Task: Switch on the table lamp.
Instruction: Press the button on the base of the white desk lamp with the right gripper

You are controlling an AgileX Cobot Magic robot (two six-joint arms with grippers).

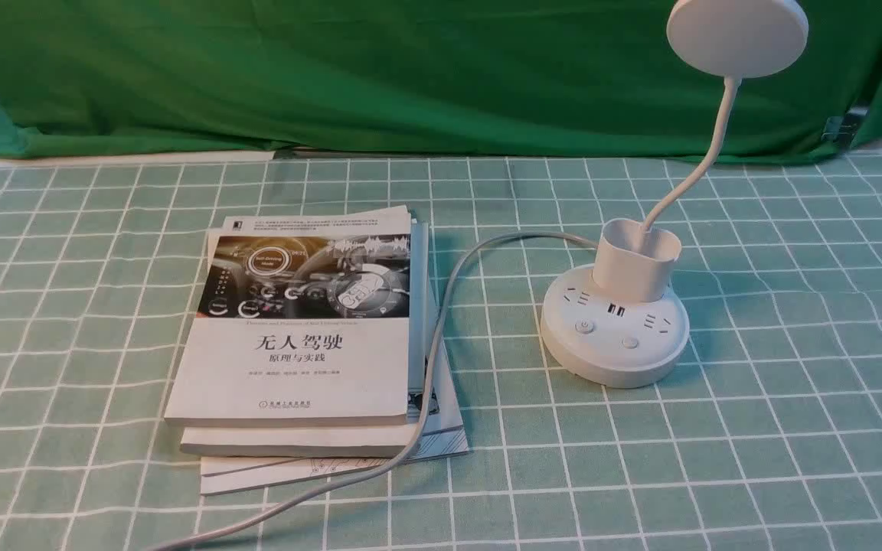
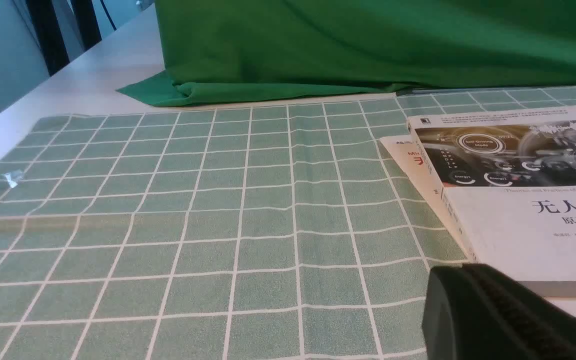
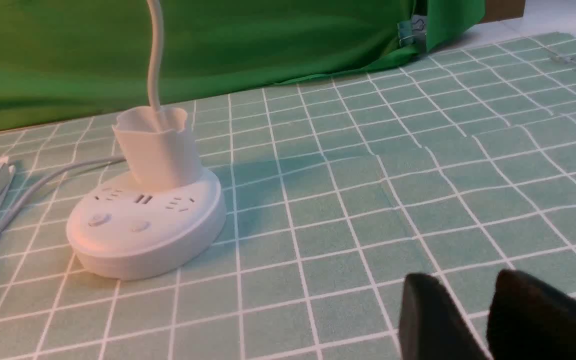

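A stack of books [image 1: 295,337] at the lamp's 9 o'clock carries the grey cord [image 1: 441,321], so a sideways shove rather than a straight press could likely slide the light table lamp [image 1: 614,337], standing at the worktop's [image 1: 793,421] 3 o'clock. Its two buttons [image 1: 583,327] at the base's 6 o'clock sit close enough to hit the wrong one. Neither arm shows from the front: the left gripper [image 2: 513,315] hangs low beside the books, its jaws shut, while the right gripper [image 3: 470,295] hovers low toward the lamp's 5 o'clock, well apart, jaws narrowly parted and empty.
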